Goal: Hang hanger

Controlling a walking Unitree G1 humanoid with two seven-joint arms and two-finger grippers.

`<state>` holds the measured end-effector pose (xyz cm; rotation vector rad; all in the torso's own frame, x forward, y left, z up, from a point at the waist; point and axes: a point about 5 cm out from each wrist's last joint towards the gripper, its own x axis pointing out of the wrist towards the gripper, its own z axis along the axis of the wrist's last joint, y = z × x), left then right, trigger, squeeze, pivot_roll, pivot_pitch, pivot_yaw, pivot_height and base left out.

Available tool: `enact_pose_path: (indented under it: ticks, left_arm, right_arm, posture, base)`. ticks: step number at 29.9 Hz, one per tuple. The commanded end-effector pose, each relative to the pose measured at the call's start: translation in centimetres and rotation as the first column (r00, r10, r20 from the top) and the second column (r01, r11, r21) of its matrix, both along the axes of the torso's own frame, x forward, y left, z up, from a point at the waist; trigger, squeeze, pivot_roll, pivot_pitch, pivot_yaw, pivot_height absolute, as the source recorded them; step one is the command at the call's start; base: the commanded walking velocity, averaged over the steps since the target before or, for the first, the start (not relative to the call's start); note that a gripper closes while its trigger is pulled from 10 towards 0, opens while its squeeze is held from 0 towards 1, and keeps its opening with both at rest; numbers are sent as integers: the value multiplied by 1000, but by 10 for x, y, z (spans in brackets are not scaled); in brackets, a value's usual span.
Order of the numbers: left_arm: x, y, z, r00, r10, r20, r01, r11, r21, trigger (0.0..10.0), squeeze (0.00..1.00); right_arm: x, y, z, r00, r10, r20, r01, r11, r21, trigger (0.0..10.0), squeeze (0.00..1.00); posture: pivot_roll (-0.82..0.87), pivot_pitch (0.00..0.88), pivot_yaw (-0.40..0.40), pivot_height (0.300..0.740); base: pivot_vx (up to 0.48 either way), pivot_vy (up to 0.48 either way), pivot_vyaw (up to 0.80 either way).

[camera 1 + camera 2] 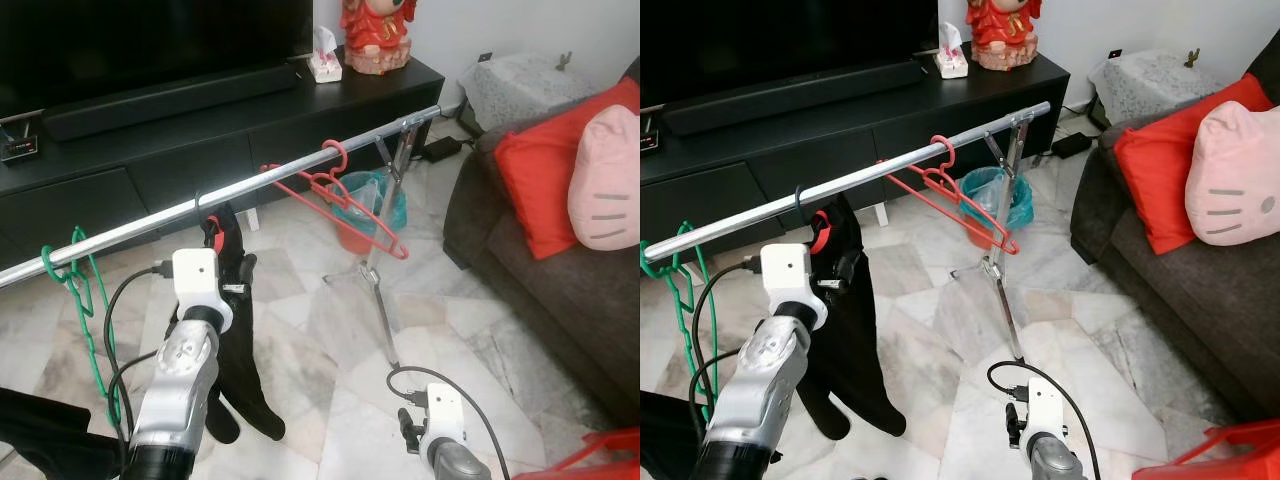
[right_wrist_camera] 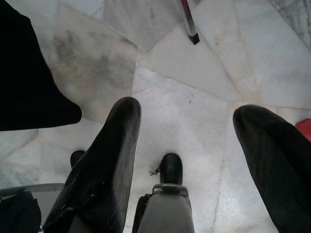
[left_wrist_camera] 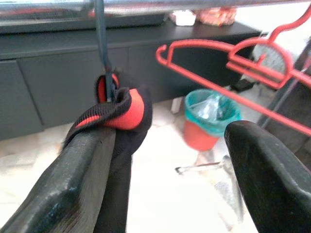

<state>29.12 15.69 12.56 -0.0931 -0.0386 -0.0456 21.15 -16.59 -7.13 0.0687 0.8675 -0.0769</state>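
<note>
My left gripper (image 3: 165, 160) is raised at the rail (image 1: 260, 185), jaws released, one finger (image 3: 73, 179) touching the black garment (image 1: 240, 340) on its hanger (image 3: 103, 53). Red hanger (image 1: 345, 205) hangs at 2 o'clock. Right gripper (image 2: 187, 165) low, jaws released.

Soft, even daylight fills the room; the pale floor (image 1: 330, 340) shines faintly. Head views are sharp. Left wrist view blurs close up, bright behind.

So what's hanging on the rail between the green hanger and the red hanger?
In the left eye view, a black garment on a dark hook hangs between the green hanger and red hanger, at the left gripper.
</note>
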Motion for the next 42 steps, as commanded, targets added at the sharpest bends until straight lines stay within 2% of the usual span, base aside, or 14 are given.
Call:
enact_pose_path:
  ticks: [1, 10, 19, 21, 23, 27, 30, 31, 35, 37, 38, 40, 41, 42]
  left_arm:
    - [-5, -1, 5, 1000, -18, 22, 18, 1000, -10, 10000, 0]
    - [-28, 7, 8, 997, 10, 72, -12, 1000, 16, 10000, 0]
    - [-62, 21, 1, 996, 15, 83, -25, 993, 118, 10000, 0]
    - [-81, 30, -7, 999, 14, 37, -19, 991, 133, 10000, 0]
    - [-86, 31, -9, 1000, 13, 25, -16, 990, 140, 10000, 0]
    - [-106, 39, -31, 996, -20, -88, 36, 981, 188, 10000, 0]
    - [-110, 47, -46, 989, -9, -147, 44, 970, 238, 10000, 0]
    - [-111, 50, -58, 979, -15, -204, 72, 959, 274, 10000, 0]
    - [-113, 50, -78, 955, -60, -289, 155, 935, 320, 10000, 0]
    - [-113, 51, -83, 952, -51, -303, 155, 931, 330, 10000, 0]
    - [-114, 54, -95, 938, -38, -345, 158, 931, 328, 10000, 0]
    - [-114, 55, -101, 932, -32, -362, 160, 930, 330, 10000, 0]
    - [-116, 56, -115, 910, -31, -414, 174, 933, 314, 10000, 0]
    - [-116, 56, -115, 910, -31, -414, 174, 933, 314, 10000, 0]
  right_arm:
    - [-5, -2, -3, 1000, -5, -16, 5, 1000, -1, 10000, 0]
    - [-5, -3, -2, 1000, -4, -11, 4, 1000, -3, 10000, 0]
    - [-4, -3, -2, 1000, -14, -3, 14, 1000, -2, 10000, 0]
    - [-4, -4, -2, 1000, -8, -3, 8, 1000, -10, 10000, 0]
    - [-4, -4, -2, 1000, -8, -3, 8, 1000, -10, 10000, 0]
    - [-4, -5, -2, 1000, -7, -5, 7, 1000, -12, 10000, 0]
    - [-4, -4, -2, 1000, -3, -6, 3, 1000, -12, 10000, 0]
    - [-4, -4, -2, 1000, 0, -7, 0, 1000, -12, 10000, 0]
    - [-5, -3, -2, 1000, -1, -8, 1, 1000, -11, 10000, 0]
    - [-5, -3, -2, 1000, -3, -8, 3, 1000, -11, 10000, 0]
    - [-6, -3, -3, 1000, -4, -9, 3, 1000, -10, 10000, 0]
    - [-6, -3, -3, 1000, -3, -9, 3, 1000, -10, 10000, 0]
    - [-6, -2, -3, 1000, -13, -9, 13, 1000, -5, 10000, 0]
    - [-6, -2, -3, 1000, -13, -9, 13, 1000, -5, 10000, 0]
  posture:
    - [5, 91, -29, 740]
    - [10, 89, -30, 740]
    - [14, 80, -28, 740]
    - [20, 76, -31, 740]
    - [24, 73, -32, 740]
    - [33, 67, -35, 740]
    - [40, 59, -36, 740]
    - [38, 54, -34, 740]
    - [36, 41, -29, 740]
    - [35, 41, -28, 740]
    - [31, 37, -24, 740]
    - [31, 37, -24, 740]
    - [29, 36, -24, 740]
    - [29, 36, -24, 740]
  base:
    - [0, 0, 0]
    - [0, 0, 0]
    - [0, 0, 0]
    - [0, 0, 0]
    - [0, 0, 0]
    - [0, 0, 0]
    - [0, 0, 0]
    - [0, 0, 0]
    - [0, 0, 0]
    - [0, 0, 0]
    - [0, 0, 0]
    - [0, 0, 0]
    - [0, 0, 0]
    - [0, 0, 0]
